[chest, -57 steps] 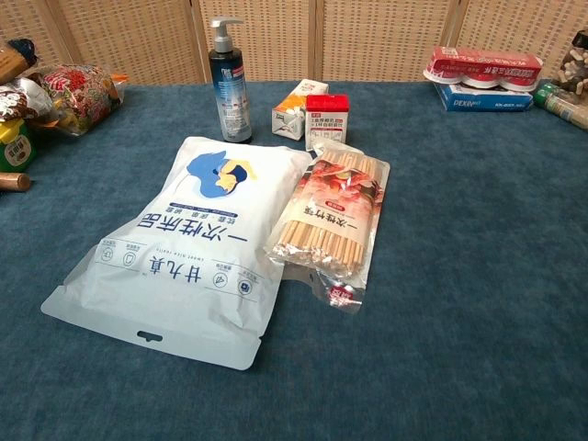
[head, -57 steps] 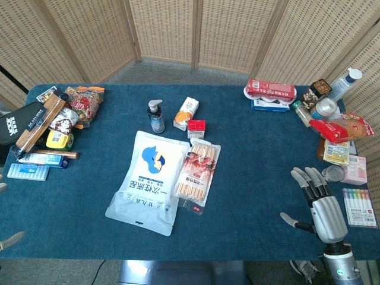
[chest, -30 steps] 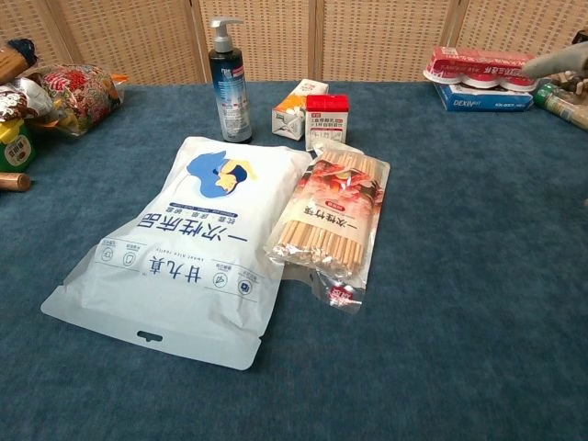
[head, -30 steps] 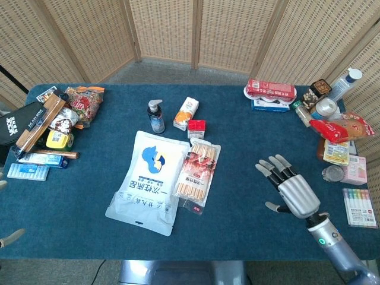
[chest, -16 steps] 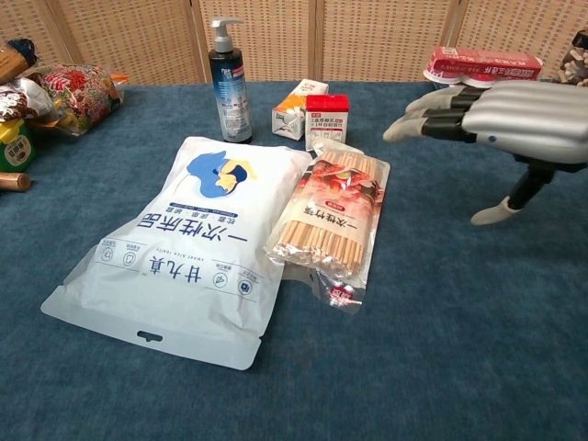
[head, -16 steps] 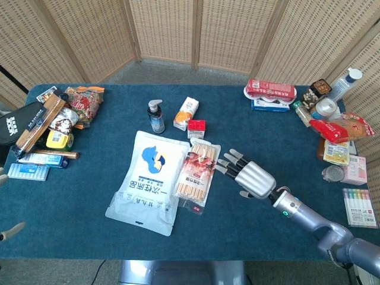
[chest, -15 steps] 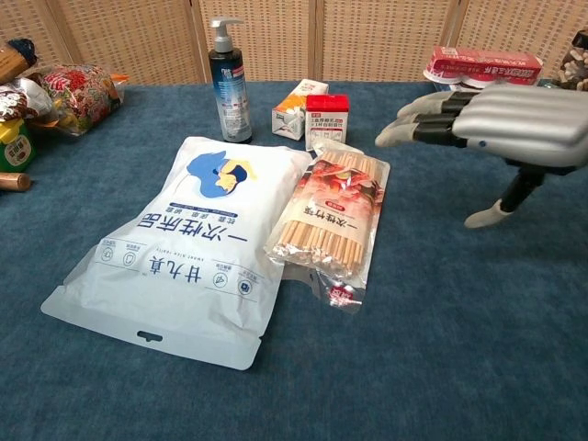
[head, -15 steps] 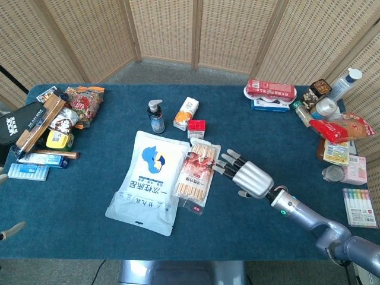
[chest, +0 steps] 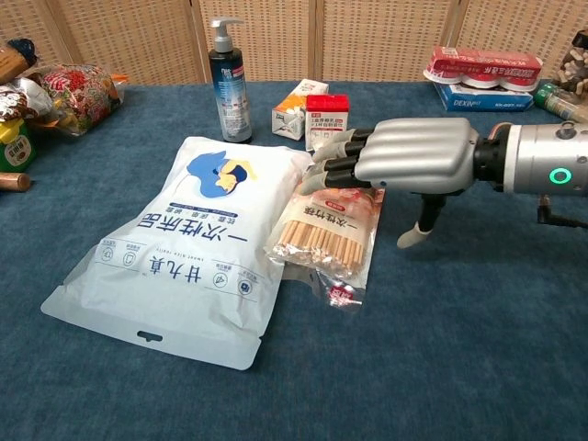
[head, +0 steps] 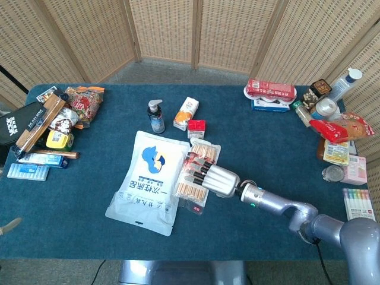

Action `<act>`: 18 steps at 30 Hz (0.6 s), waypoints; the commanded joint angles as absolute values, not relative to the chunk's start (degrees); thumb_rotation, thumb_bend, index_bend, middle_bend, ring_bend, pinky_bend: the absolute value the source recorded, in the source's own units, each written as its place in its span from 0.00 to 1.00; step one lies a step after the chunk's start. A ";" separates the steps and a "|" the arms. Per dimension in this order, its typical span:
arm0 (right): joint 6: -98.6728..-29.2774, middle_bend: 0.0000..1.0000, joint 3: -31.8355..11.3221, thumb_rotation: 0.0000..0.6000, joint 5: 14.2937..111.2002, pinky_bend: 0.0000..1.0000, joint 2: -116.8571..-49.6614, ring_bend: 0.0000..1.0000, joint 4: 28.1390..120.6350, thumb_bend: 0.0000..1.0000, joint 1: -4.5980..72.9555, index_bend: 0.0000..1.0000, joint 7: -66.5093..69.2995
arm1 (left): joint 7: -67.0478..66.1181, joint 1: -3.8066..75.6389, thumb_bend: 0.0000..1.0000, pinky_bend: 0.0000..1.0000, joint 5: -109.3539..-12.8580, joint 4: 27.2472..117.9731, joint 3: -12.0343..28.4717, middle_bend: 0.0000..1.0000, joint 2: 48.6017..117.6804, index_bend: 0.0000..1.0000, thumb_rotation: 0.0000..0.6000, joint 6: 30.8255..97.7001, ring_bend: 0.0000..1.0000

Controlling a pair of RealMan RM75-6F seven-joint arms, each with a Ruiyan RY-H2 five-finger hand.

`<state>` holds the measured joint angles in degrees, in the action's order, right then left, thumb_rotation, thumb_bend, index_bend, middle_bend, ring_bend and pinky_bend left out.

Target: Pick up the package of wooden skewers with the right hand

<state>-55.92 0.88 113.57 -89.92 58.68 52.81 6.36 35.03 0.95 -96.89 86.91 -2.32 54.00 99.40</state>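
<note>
Head view: package of wooden skewers lies flat at frame centre on the blue tabletop, its left edge overlapping the large white pouch. Right hand sits over the package's middle, palm down, fingers extended leftward across the skewers, apart and not wrapped round anything; arm trails off to lower right. Pump bottle, small carton and red-lidded box stand just above the package. Clutter piled at the left edge and the right edge. Left hand: only a pale tip at the lower left edge; cannot tell its state.

Chest view: right hand reaches in from the right, hovering over the upper end of the skewer package, fingertips bent down near the film; whether they touch it, cannot tell. Thumb hangs down apart, right of the package, tip near the tabletop. Package flat, not lifted. White pouch to its left.
</note>
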 commanded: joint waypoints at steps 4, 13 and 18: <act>-52.69 0.00 2.09 1.00 112.73 0.00 -92.51 0.00 55.57 0.00 56.18 0.00 6.76 | 35.60 1.00 0.07 0.00 -96.54 86.52 -2.12 0.00 53.99 0.11 1.00 99.00 0.00; -51.58 0.00 3.86 1.00 111.15 0.00 -95.08 0.00 51.78 0.00 58.46 0.00 7.65 | 36.01 1.12 0.06 0.00 -95.88 86.26 -1.79 0.00 54.04 0.11 1.00 98.23 0.00; -50.88 0.00 4.64 1.00 110.56 0.00 -95.67 0.00 51.77 0.00 59.50 0.00 6.38 | 35.72 1.36 0.06 0.00 -95.83 86.24 -1.72 0.00 54.18 0.11 1.00 97.57 0.00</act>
